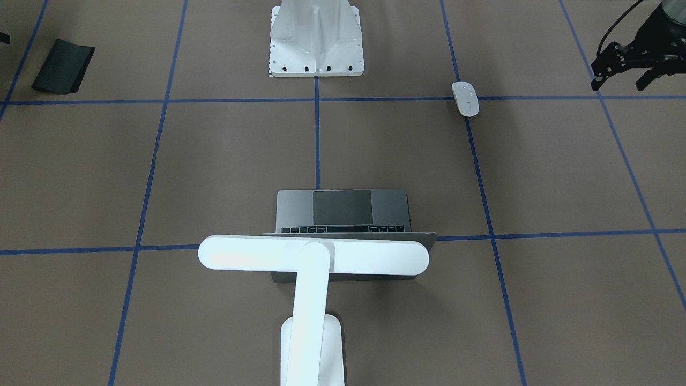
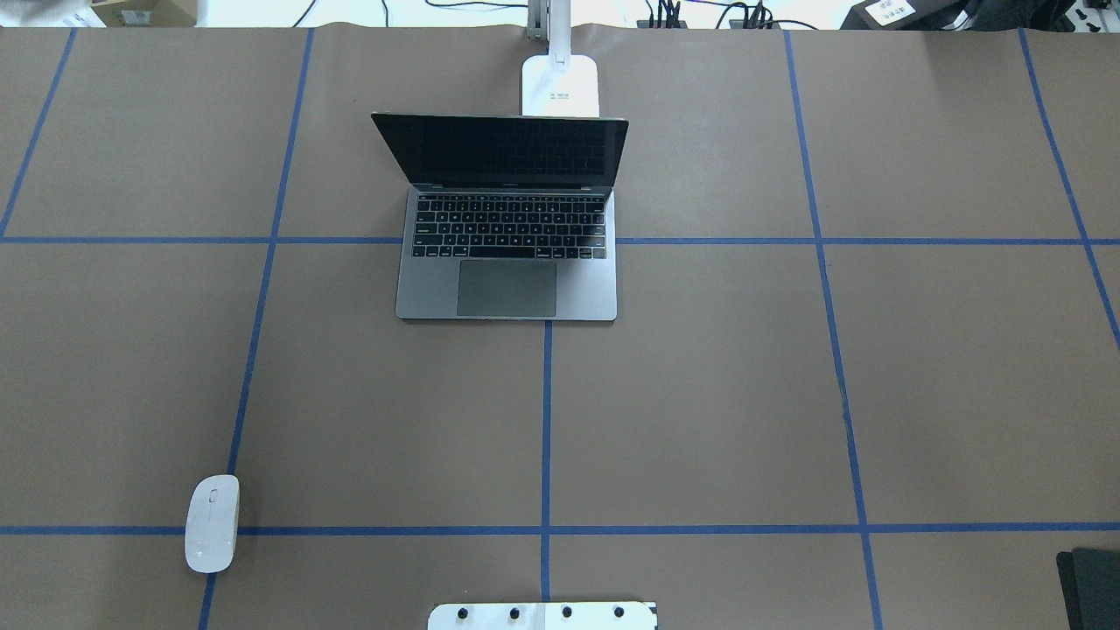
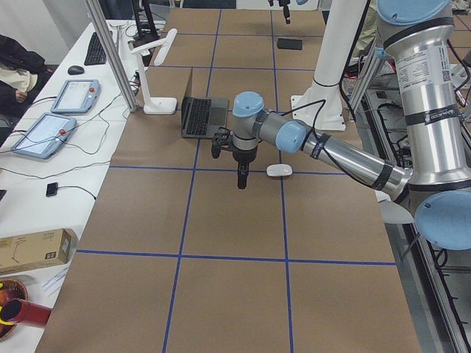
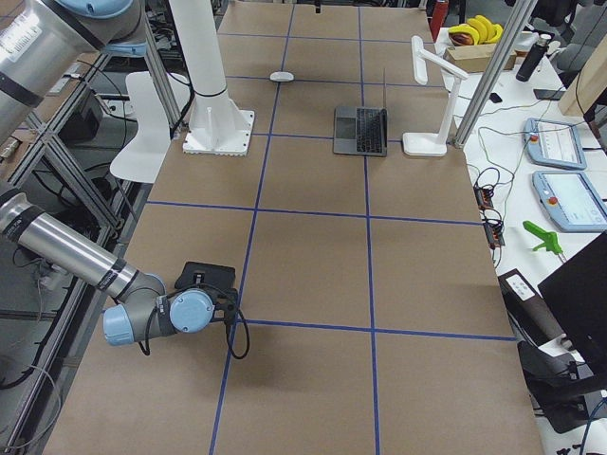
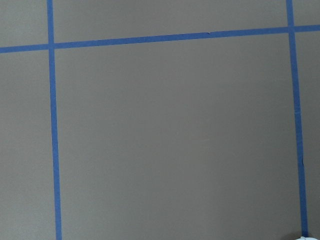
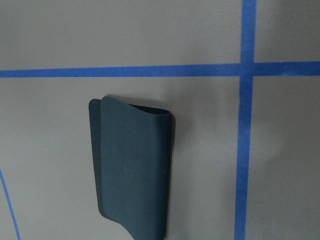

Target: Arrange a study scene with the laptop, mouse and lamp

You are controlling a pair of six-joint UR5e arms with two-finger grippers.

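Overhead exterior view, starting at the left: the mouse (image 2: 212, 523) is lying on the brown surface (image 2: 700, 394) in the near left area. It is sitting over a crossing of blue tape lines, with its long axis pointing away from the robot. The left gripper (image 1: 620, 81) is showing only in the front-facing and side views. It is hanging above the surface on the robot's left of the mouse, apart from it, with its fingers spread and nothing between them.

In the middle of the far half, the laptop (image 2: 507, 223) is sitting open with its lid raised, its screen dark and its keyboard facing the robot. The lamp (image 2: 561, 85) is standing just behind the lid, and its long bar is reaching across above the lid's top edge. A white pedestal (image 2: 542, 615) is standing at the near edge, centre.

At the near right, a dark pad (image 2: 1089, 586) is lying curled over on itself. The right gripper (image 4: 224, 300) is hanging close by it. Its fingers are spread.
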